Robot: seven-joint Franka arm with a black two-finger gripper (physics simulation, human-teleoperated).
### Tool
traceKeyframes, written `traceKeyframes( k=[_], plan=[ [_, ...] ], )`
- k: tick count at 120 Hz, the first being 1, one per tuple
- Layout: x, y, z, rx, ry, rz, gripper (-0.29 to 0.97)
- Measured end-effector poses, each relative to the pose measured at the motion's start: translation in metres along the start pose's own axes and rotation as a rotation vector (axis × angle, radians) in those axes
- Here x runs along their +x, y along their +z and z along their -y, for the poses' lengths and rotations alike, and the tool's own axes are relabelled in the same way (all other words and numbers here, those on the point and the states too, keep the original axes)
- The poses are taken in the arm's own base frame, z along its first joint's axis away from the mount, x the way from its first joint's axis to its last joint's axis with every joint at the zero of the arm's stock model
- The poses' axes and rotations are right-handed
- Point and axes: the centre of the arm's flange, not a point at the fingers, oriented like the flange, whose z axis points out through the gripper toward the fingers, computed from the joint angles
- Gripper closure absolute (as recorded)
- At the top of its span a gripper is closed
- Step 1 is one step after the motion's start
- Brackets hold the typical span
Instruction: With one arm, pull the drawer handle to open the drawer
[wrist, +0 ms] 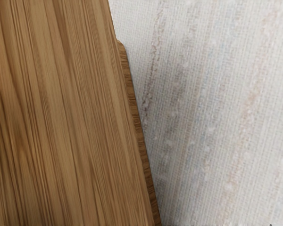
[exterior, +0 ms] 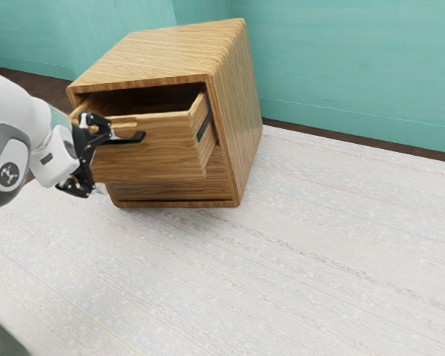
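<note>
A wooden cabinet (exterior: 208, 67) stands on the pale floor, and its top drawer (exterior: 156, 148) is pulled partway out toward the exterior view's left. The drawer's black bar handle (exterior: 130, 138) runs along the upper front. My black gripper (exterior: 101, 138) comes in from the left and is open at the handle's left end. In the wrist view the drawer's wooden front (wrist: 56, 122) lies right beside my hand, with the floor (wrist: 217, 117) past its edge.
A lower drawer front (exterior: 170, 189) sits flush in the cabinet under the pulled one. Teal walls (exterior: 341, 52) with a dark baseboard stand behind. Open pale floor (exterior: 282, 274) spreads in front of and to the right of the cabinet.
</note>
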Motion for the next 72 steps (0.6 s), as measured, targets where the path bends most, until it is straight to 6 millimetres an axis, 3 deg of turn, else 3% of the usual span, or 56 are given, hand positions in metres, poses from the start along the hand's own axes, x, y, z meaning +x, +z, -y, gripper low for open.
traceKeyframes(
  k=[72],
  plan=[
    [0.002,-0.025,-0.033,0.012,0.024,0.015,-0.01]
  ],
)
